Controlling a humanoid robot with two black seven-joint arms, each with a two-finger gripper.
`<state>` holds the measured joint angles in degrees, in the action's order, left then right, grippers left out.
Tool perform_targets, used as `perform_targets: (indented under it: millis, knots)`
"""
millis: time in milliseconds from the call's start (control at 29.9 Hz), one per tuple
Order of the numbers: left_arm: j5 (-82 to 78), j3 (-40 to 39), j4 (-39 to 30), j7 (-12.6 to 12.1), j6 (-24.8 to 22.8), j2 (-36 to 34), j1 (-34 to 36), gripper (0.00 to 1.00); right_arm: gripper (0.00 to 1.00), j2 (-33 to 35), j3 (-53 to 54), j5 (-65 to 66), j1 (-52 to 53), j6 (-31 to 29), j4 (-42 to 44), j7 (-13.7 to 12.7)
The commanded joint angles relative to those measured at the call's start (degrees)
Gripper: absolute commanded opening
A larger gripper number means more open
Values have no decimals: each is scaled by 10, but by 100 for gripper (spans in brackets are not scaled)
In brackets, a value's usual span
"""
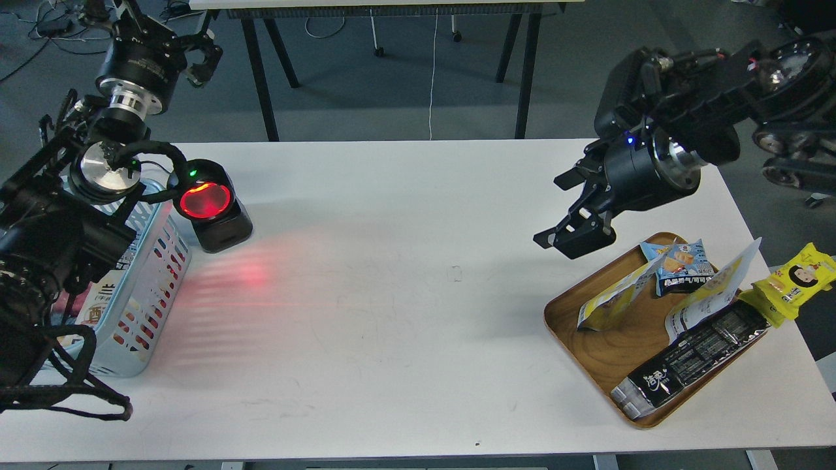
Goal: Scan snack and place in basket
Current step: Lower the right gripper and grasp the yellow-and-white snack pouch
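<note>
Right gripper (567,212) jaws apart, nothing between them, hanging right of centre above the upper-left edge of the brown wooden tray (591,356). Left gripper (196,55) is up in the upper left of the frame, over floor beyond the table; fingers look spread and empty. The snack (610,301), yellow front and silvery edges, sits in the tray just below and right of the right gripper, tilted, leaning toward the small blue packet (679,264). A longer yellow-and-white pouch (712,290) and a black packet (692,359) crowd it on the right; another yellow packet (793,281) lies off the tray at the far right. Scanner (212,205) glowing red at the left, basket (153,287) just beside it at the left edge, already holding packets. Risks: pouch is slack and tilted, so a pinch could slide off or drag the blue packet along; wrong yellow pouch is an easy mix-up; long carry across the table to the scanner.
</note>
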<state>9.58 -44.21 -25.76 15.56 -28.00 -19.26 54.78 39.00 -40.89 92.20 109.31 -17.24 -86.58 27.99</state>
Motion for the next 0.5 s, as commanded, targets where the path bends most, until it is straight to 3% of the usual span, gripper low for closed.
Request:
perform_targets:
  millis: [0,469]
  knots:
    - [0,0,0,0,0,0,1,100,96,22,-32,57,0,10,-39,0]
    - [0,0,0,0,0,-2,1,100,94,33,-67,163,-14,35,-41,0]
